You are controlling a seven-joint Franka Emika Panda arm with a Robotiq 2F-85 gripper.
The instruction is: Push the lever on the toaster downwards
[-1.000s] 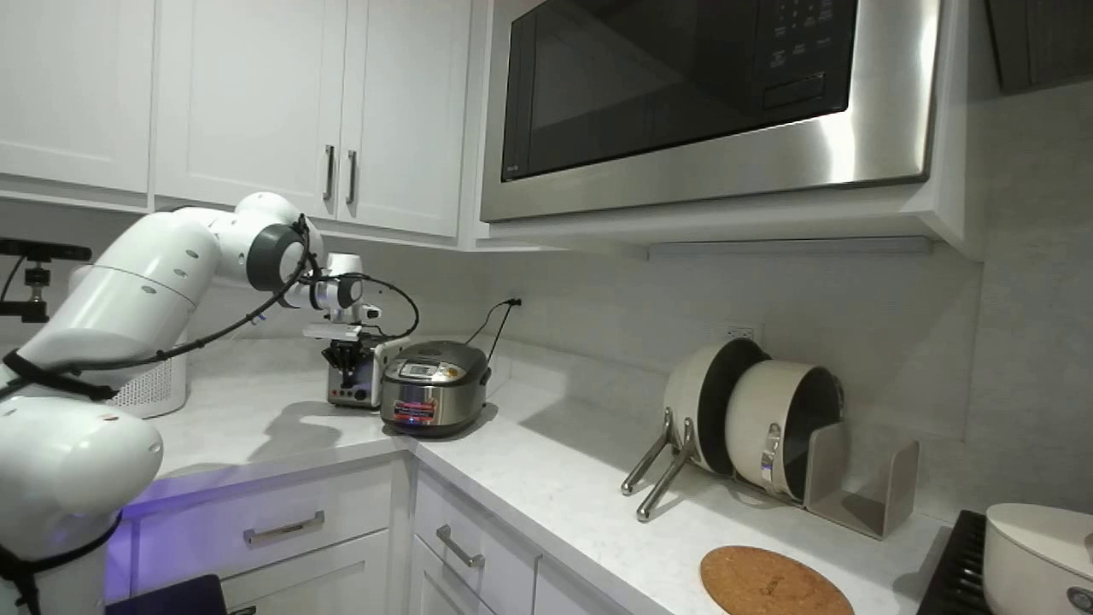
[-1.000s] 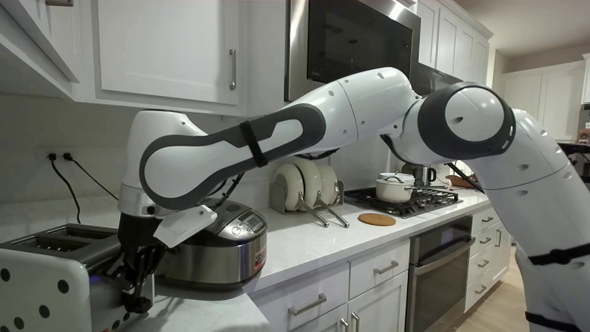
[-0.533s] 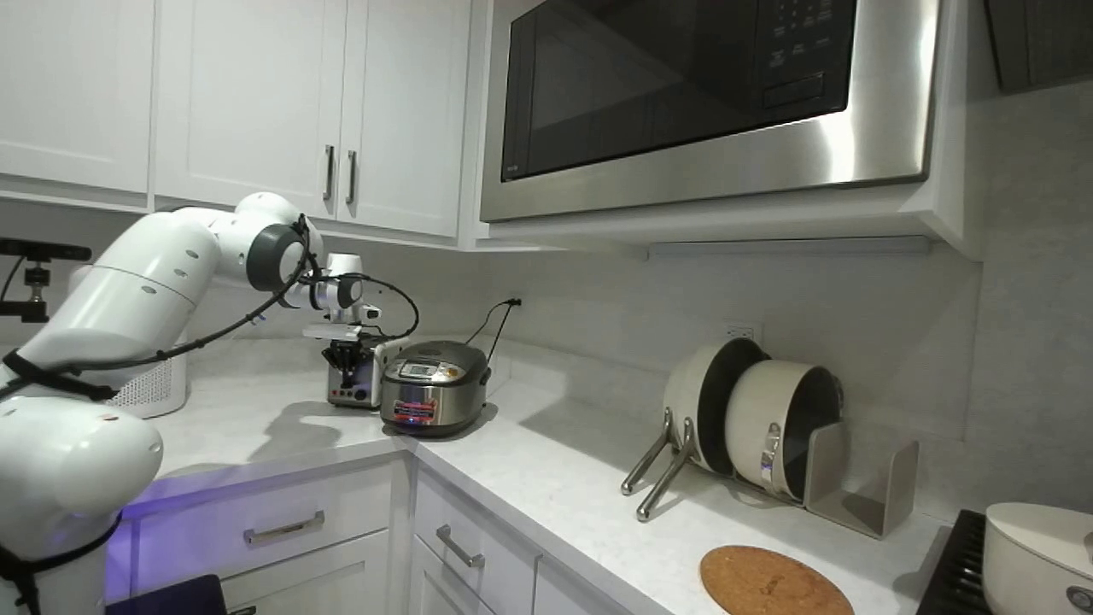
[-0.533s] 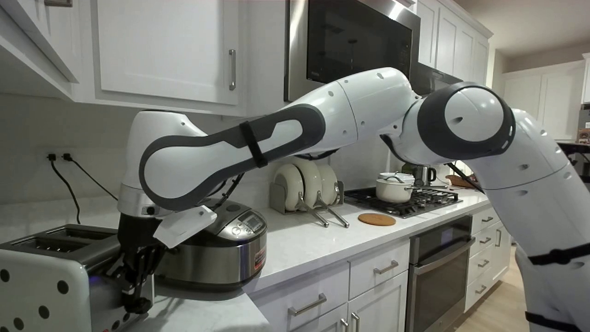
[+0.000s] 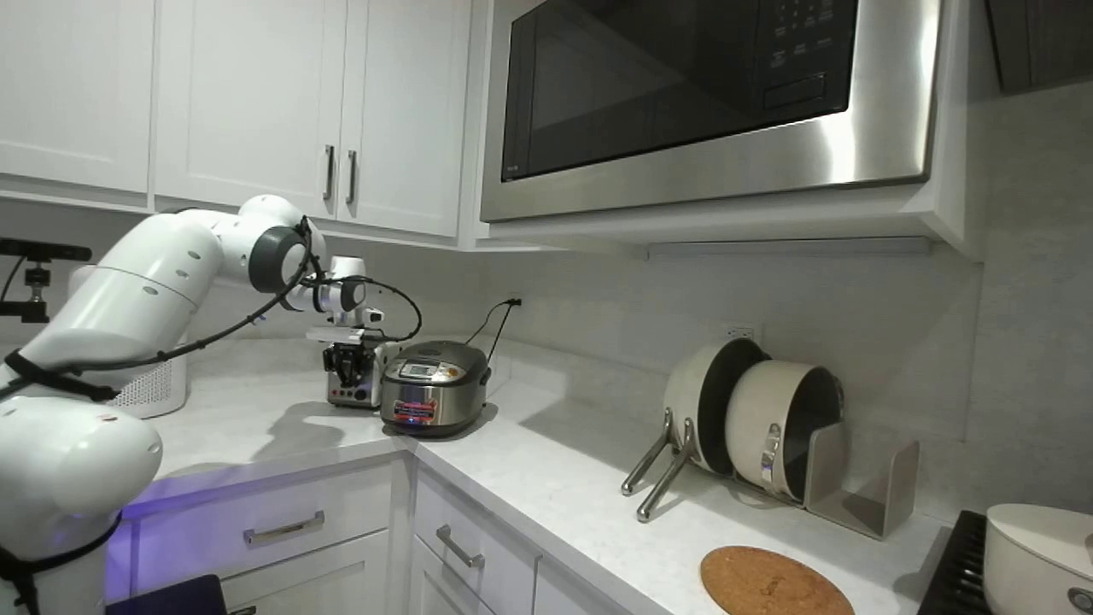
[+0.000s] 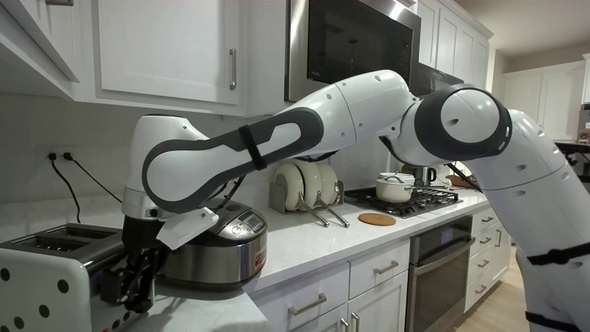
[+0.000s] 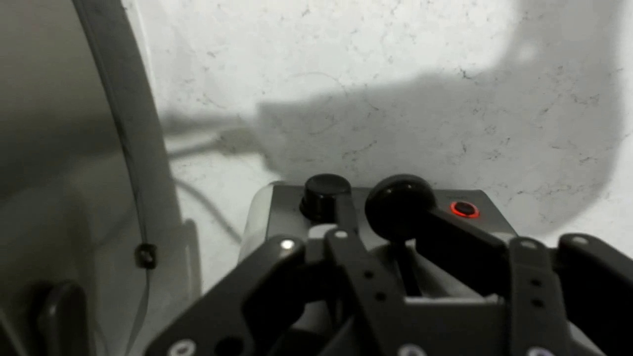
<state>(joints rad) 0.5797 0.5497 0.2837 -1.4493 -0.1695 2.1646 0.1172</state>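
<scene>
1. The toaster [image 6: 46, 290] stands near the inner corner of the counter [image 5: 555, 478], just beside the rice cooker [image 5: 431, 397].
2. Its black lever [image 7: 398, 205] juts from the end panel; how far down it sits, I can't tell.
3. The tool [image 7: 388, 215] has its fingers [image 7: 467, 252] partway apart, the lever between their tips; whether they touch it, I can't make out.
4. Near the lever, a button [image 7: 465, 209] glows red.

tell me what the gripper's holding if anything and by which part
Nothing looks held: the gripper is open, and in the wrist view the lever knob of the toaster sits between its fingers. Whether a finger touches it can't be told.
</scene>
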